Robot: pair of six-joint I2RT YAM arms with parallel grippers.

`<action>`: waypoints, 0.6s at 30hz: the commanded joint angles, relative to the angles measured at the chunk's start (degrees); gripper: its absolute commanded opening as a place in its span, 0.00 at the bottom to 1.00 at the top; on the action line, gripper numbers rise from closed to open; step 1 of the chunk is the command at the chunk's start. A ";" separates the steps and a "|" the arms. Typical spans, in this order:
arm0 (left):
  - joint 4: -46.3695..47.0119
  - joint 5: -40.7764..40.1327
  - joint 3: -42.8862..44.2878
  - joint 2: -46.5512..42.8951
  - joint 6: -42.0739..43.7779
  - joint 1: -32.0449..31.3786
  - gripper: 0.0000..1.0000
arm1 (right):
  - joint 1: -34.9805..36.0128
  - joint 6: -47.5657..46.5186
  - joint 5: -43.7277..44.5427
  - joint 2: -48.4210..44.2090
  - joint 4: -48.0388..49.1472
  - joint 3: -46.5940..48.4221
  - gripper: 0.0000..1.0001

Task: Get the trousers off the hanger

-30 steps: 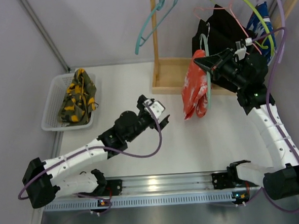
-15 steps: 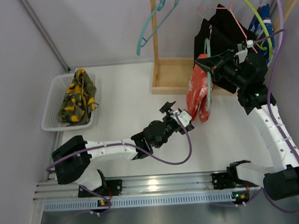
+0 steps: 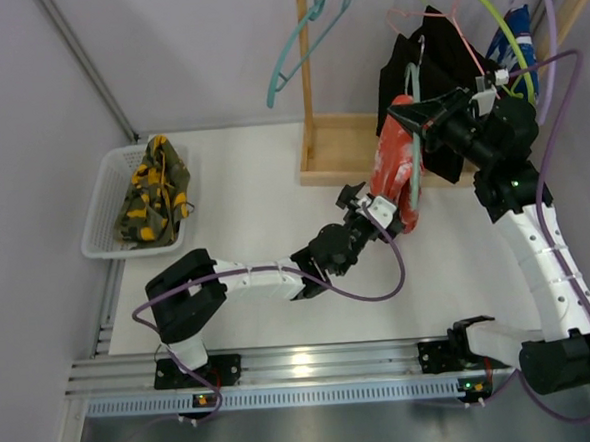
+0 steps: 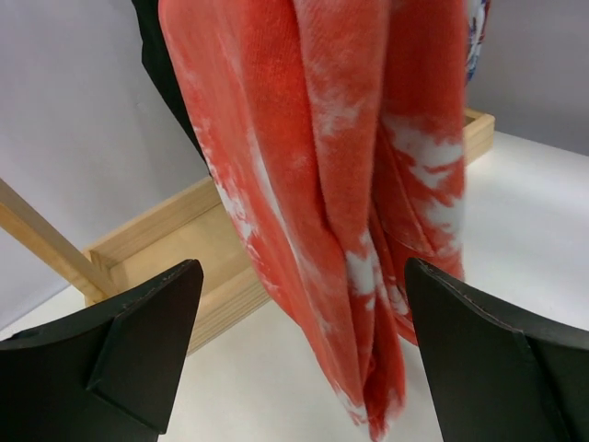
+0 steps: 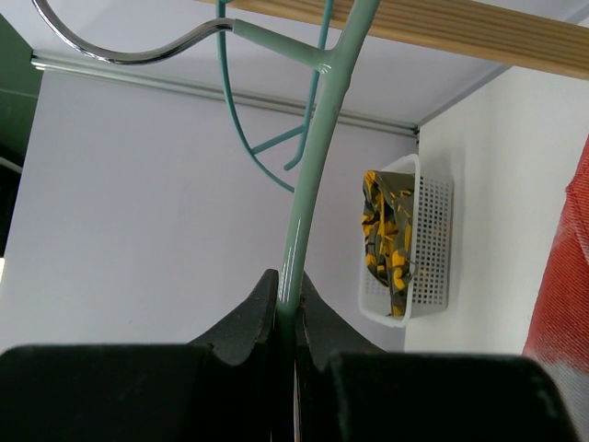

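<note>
Red-orange trousers [image 4: 340, 184]: hung just ahead of the wide-spread left gripper [image 4: 313, 354], seemingly poised to pull them off, while the right gripper [image 5: 290, 296] pinched their teal hanger [image 5: 317, 157] tight to steady it.

Basket [image 3: 101, 198] at far-left of surface [image 3: 252, 174], w/ basket trousers [image 3: 155, 194] inside. Rack base [image 3: 336, 148] at back, centre-right; post [image 3: 306, 70] rises from its left end, spare hanger [image 3: 308, 30] high up by it. Hanging trousers [image 3: 392, 170] drape off hanger [image 5: 313, 175], in front of base's right end. Rear trousers [image 3: 435, 52] hang behind them. Left fingers [image 4: 138, 341] spread, just in front of hanging trousers, one either side. Right fingers [image 5: 248, 318] clamped on hanger, to the right of & above hanging trousers.
</note>
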 commanded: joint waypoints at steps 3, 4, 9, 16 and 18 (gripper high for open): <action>5.75 -1.91 6.11 3.39 -2.81 2.77 0.92 | 0.83 0.43 0.21 -1.47 10.15 6.93 0.00; 5.75 -1.82 7.34 3.92 -3.08 3.39 0.91 | 0.83 0.52 0.21 -1.38 10.14 7.10 0.00; 6.63 -1.47 9.72 6.65 -3.25 3.83 0.92 | 1.00 0.26 0.29 -0.95 9.88 7.19 0.00; 6.54 -1.56 9.46 5.77 -4.22 3.74 0.96 | 1.70 0.26 0.21 0.37 10.32 7.72 0.00; 6.54 -0.77 8.67 5.07 -4.66 3.74 0.98 | 1.80 0.08 0.12 1.16 10.58 8.24 0.00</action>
